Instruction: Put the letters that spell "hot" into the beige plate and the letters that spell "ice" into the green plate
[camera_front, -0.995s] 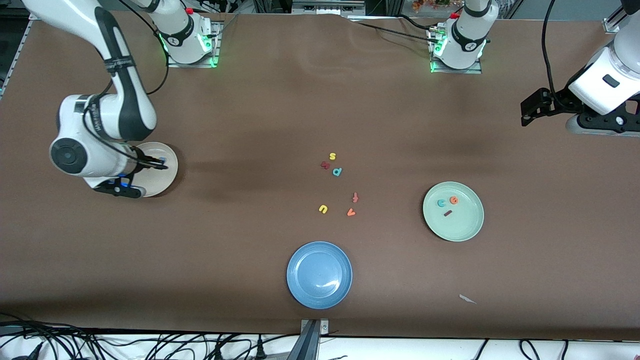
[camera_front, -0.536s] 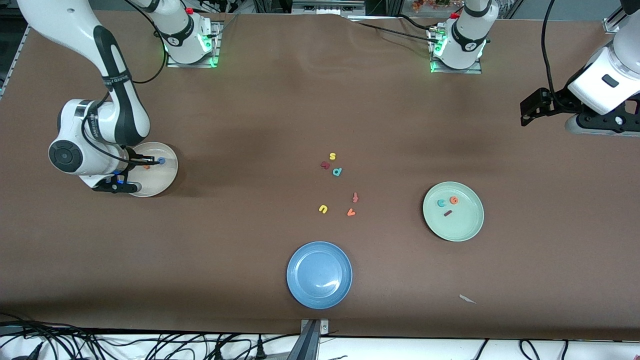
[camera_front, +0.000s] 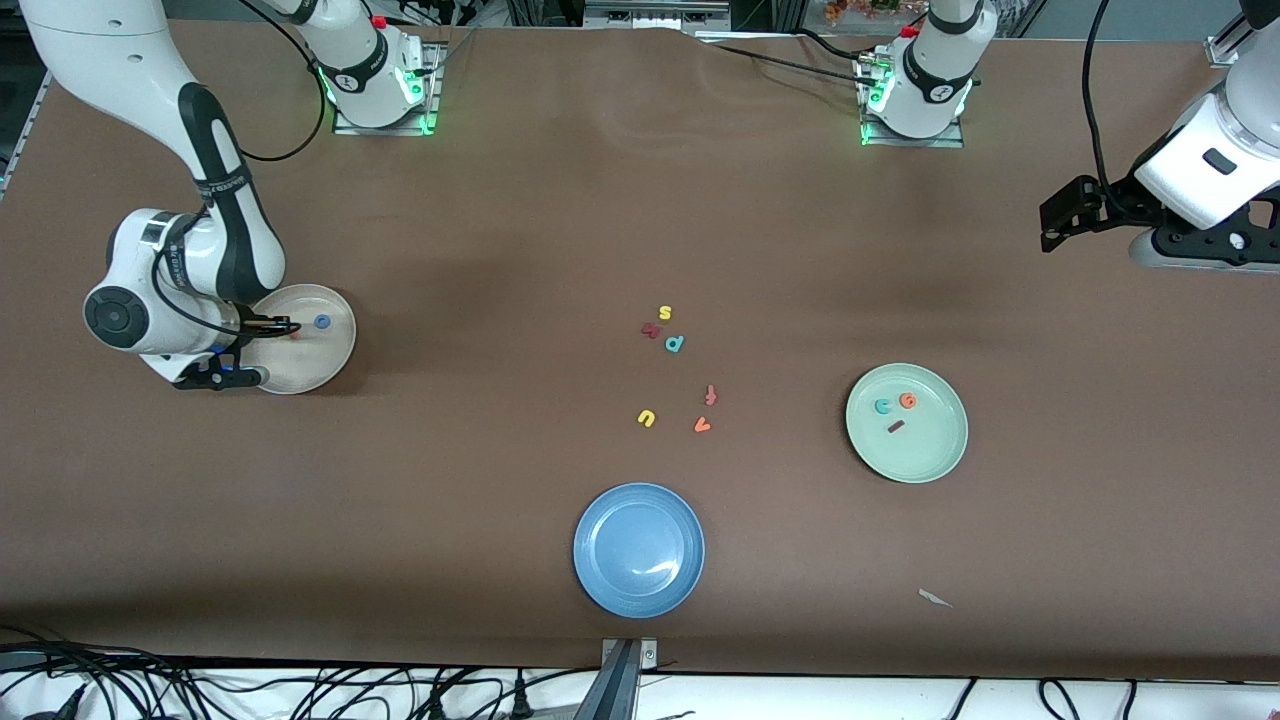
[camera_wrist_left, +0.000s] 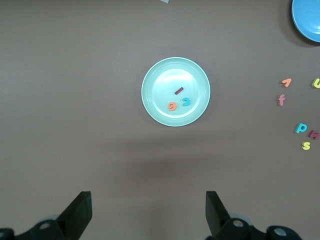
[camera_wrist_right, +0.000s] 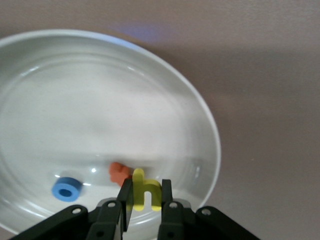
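Brown bench (camera_front: 500, 230), one moment, itemised.

Change: right end effector (camera_wrist_right: 145, 196) now low over beige plate (camera_front: 335, 345), drawn back toward that plate's rim at the right arm's end of the bench since a second ago; arm no longer covering the plate's middle. Clamped on yellow h (camera_wrist_right: 146, 192), letter upright between the fingers, not yet let go.

Beige plate contents: blue o (camera_front: 322, 321) lying flat; orange t (camera_wrist_right: 119, 173) just beside the held h. Judged: "hot" lacking only the release of h; opening the fingers likely enough to finish this word.

Green plate (camera_front: 935, 460): teal c (camera_front: 883, 406), orange e (camera_front: 907, 400), dark red i (camera_front: 896, 426), all inside, close together, apart from the rim. "ice" judged complete.

Left end effector (camera_wrist_left: 145, 212): fingers spread wide, empty, high above the bench at the left arm's end; arm waiting.

Other items, mid-bench, not wanted: yellow s (camera_front: 665, 313), dark red letter (camera_front: 650, 330), teal d (camera_front: 675, 344), red-orange f (camera_front: 711, 395), yellow u (camera_front: 646, 418), orange v (camera_front: 702, 425). Blue plate (camera_front: 590, 560) nearest the front camera, nothing in it. Small pale scrap (camera_front: 935, 598) nearer the camera than green plate.

Obstructions: none seen; t close under h, a possible overlap on landing, harmless to the task.
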